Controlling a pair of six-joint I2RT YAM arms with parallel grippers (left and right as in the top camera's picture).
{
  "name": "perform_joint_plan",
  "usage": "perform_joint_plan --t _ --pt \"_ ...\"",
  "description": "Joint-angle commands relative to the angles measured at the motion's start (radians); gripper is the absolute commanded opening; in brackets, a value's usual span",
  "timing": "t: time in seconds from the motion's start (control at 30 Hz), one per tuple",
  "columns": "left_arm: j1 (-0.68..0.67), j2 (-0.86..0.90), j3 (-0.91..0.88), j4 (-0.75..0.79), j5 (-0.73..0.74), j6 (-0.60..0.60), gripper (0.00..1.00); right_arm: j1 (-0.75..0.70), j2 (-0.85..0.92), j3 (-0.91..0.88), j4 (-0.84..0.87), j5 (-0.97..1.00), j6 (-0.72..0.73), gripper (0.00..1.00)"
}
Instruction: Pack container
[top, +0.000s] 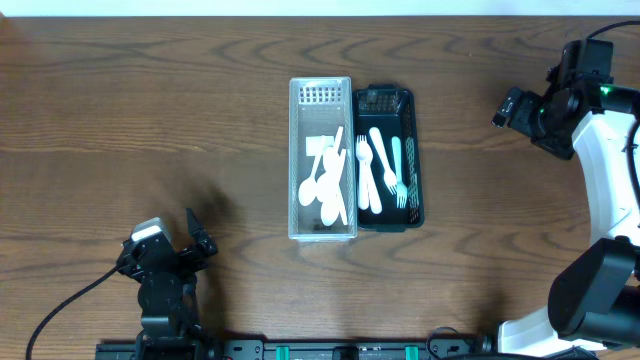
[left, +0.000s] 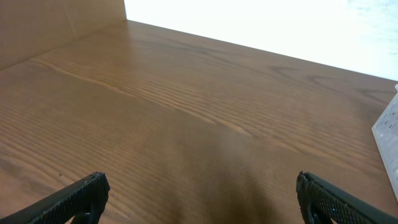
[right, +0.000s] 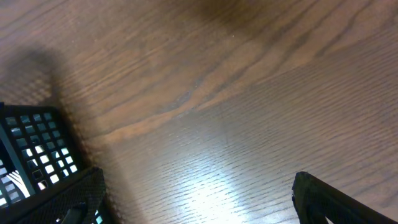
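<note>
A light grey plastic container (top: 296, 160) stands at the table's middle and holds white spoons (top: 322, 190). Beside it on the right, touching it, a black mesh basket (top: 414, 160) holds white forks and a pale teal utensil (top: 385, 170). My left gripper (top: 200, 238) is open and empty at the front left, far from both; its wrist view (left: 199, 196) shows bare wood and the container's corner (left: 388, 127). My right gripper (top: 505, 105) is open and empty at the far right, above the table; its wrist view (right: 199, 196) shows the basket's corner (right: 31, 149).
The wooden table (top: 150, 110) runs to a white edge strip at the back. The right arm's white body (top: 610, 170) stands along the right edge. A black rail runs along the front edge.
</note>
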Motion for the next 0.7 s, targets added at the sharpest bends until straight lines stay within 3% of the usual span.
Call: perform_joint_plan --t 0.0,0.4,0.53,0.67 --pt "0.006 0.002 -0.022 -0.005 0.01 0.01 0.98 0.008 -0.002 0.006 0.0 0.004 -0.01 0.99" --pt "0.006 0.002 -0.022 -0.005 0.01 0.01 0.98 0.008 -0.018 0.006 0.0 0.006 -0.011 0.99" --pt "0.006 0.002 -0.022 -0.005 0.01 0.01 0.98 0.024 -0.09 0.006 0.0 0.186 -0.011 0.99" --pt "0.006 0.002 -0.022 -0.005 0.01 0.01 0.98 0.069 -0.209 0.006 -0.003 0.238 -0.033 0.99"
